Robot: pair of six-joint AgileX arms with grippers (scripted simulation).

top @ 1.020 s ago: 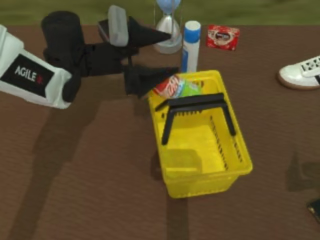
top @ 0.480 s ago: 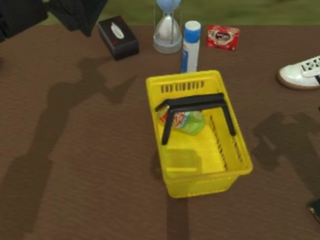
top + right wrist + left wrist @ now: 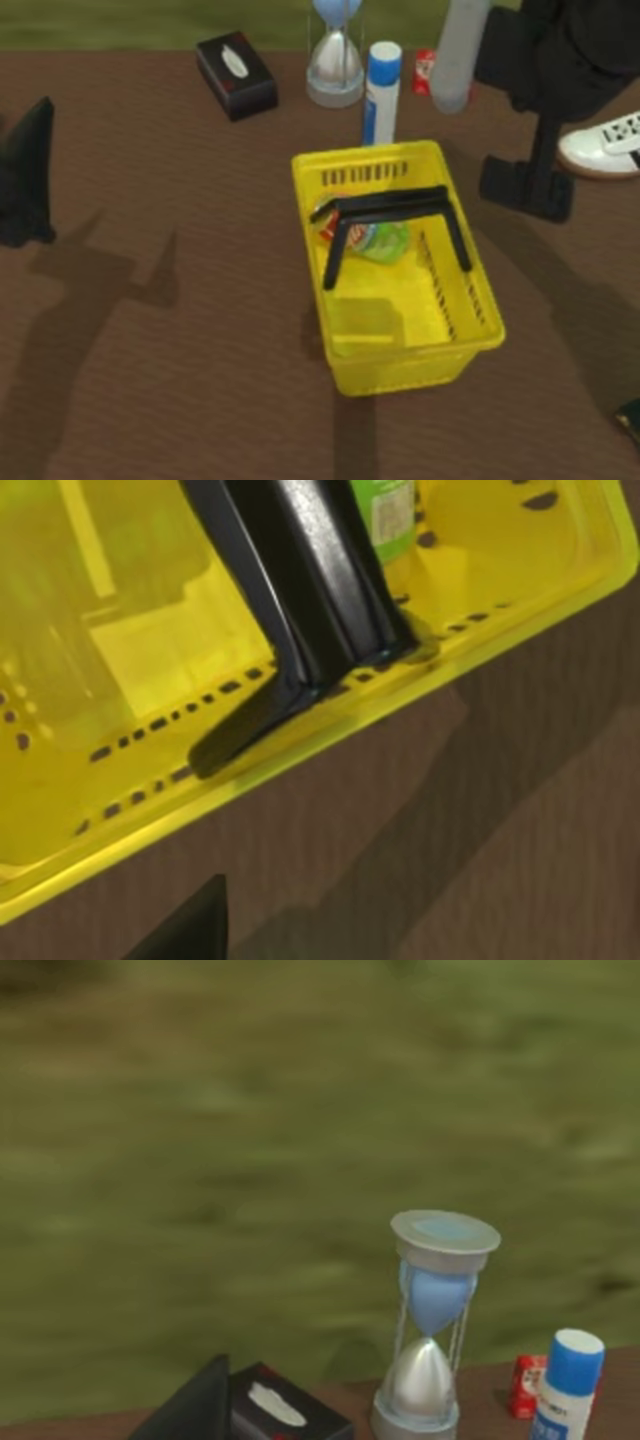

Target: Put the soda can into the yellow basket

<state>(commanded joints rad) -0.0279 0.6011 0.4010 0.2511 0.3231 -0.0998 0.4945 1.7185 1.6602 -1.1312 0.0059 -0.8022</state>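
Lying sideways, soda can [image 3: 372, 238] inside yellow basket [image 3: 470, 335], red end left.

One basket [image 3: 400, 365] on the table [image 3: 180, 400], one can [image 3: 375, 240] inside it. Behind the basket: one blue-capped tube [image 3: 381, 92], one hourglass [image 3: 334, 60], one black tissue box [image 3: 236, 74], one red packet [image 3: 425, 70]. One white shoe [image 3: 600, 145] off to its right.

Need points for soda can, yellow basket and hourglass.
soda can [image 3: 378, 241], top view, green lower half, lying inside the basket.
yellow basket [image 3: 420, 357], top view, near outer wall.
hourglass [image 3: 432, 1298], left wrist view, blue upper bulb.
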